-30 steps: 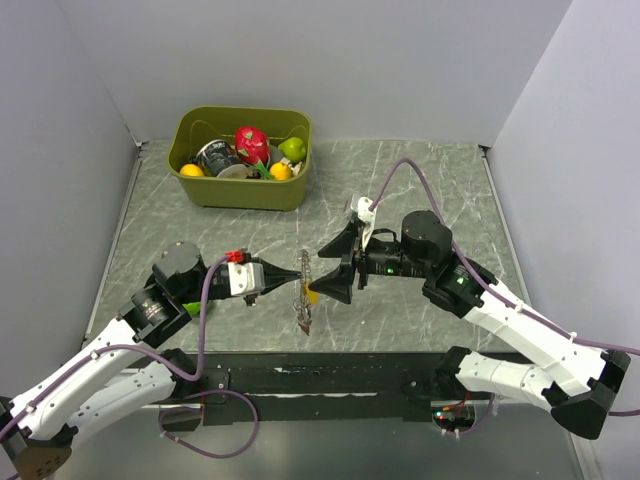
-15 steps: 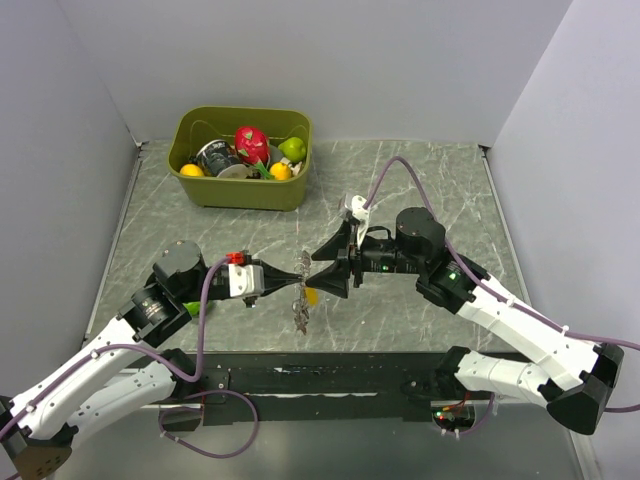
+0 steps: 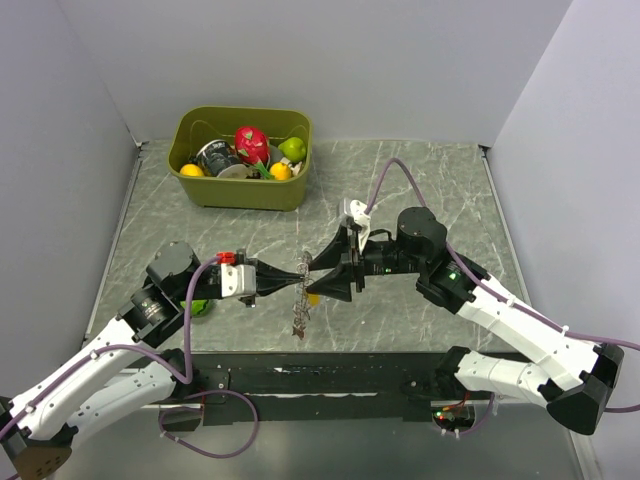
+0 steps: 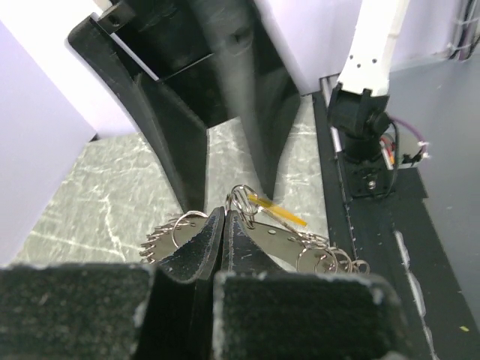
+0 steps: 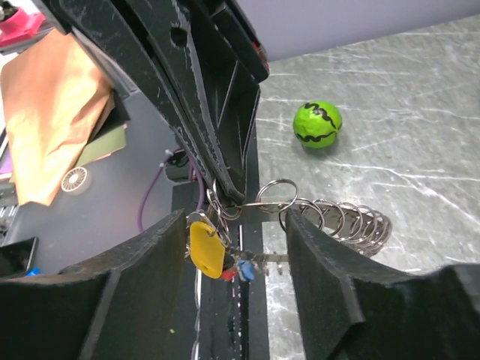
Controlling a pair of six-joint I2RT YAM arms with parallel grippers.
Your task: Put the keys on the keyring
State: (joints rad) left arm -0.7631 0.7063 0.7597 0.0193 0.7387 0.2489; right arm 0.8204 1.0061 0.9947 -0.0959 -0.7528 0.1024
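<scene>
Above the table's front middle my left gripper (image 3: 299,273) is shut on the keyring (image 3: 299,305), a grey ring strung with small loops. In the left wrist view its tips (image 4: 226,217) pinch the keyring (image 4: 328,255) near a yellow key (image 4: 279,213). My right gripper (image 3: 322,277) faces it from the right, open. In the right wrist view the right gripper (image 5: 236,251) straddles the hanging cluster. The yellow key (image 5: 206,250) hangs close to the left finger (image 5: 142,285). Small red and blue tags (image 5: 241,271) hang below it, and the keyring's loops (image 5: 341,217) trail right.
An olive bin (image 3: 240,190) of toy fruit and cups stands at the back left. A green ball (image 3: 200,307) lies beside the left arm, also seen as the green ball (image 5: 317,124) in the right wrist view. A black rail (image 3: 330,375) runs along the near edge.
My right gripper has stayed close to the keyring and its jaws have narrowed around the hanging keys. The left gripper has stayed shut on the ring, which now hangs slightly higher.
</scene>
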